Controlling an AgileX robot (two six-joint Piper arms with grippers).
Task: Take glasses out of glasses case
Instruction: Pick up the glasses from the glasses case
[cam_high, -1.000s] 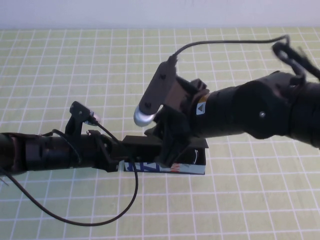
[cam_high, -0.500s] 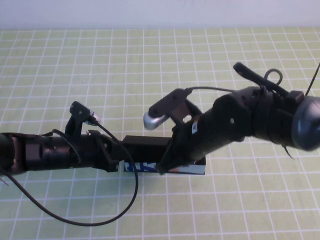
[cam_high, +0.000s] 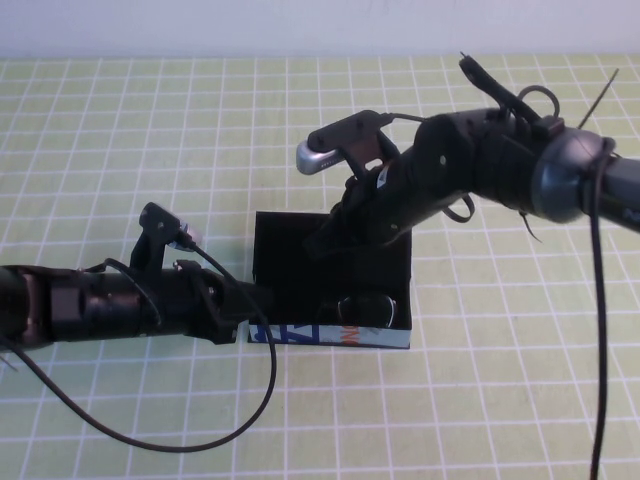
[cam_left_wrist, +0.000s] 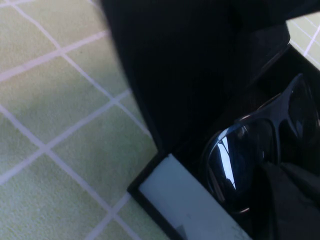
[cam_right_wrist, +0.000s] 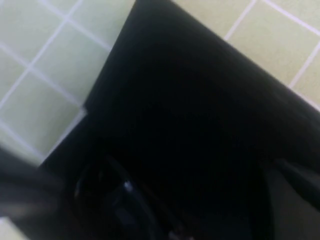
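Note:
The glasses case (cam_high: 330, 336) lies mid-table with its pale blue printed side facing me and its black lid (cam_high: 290, 255) swung up and back. The black glasses (cam_high: 365, 308) lie inside at the right end. In the left wrist view a dark lens (cam_left_wrist: 235, 160) shows beside the case's pale side (cam_left_wrist: 185, 202). My left gripper (cam_high: 252, 305) is at the case's left end, shut on its wall. My right gripper (cam_high: 318, 247) reaches down from the right and is shut, pressing against the lid, whose black inside (cam_right_wrist: 190, 115) fills the right wrist view.
The table is covered by a yellow-green mat with a white grid (cam_high: 150, 130). A black cable (cam_high: 200, 440) loops from the left arm over the mat in front of the case. The right arm (cam_high: 500, 170) spans the mat behind and right of the case.
The right gripper has pushed the lid up and back, away from me, so the case now stands open and the glasses show. The left arm has not moved.

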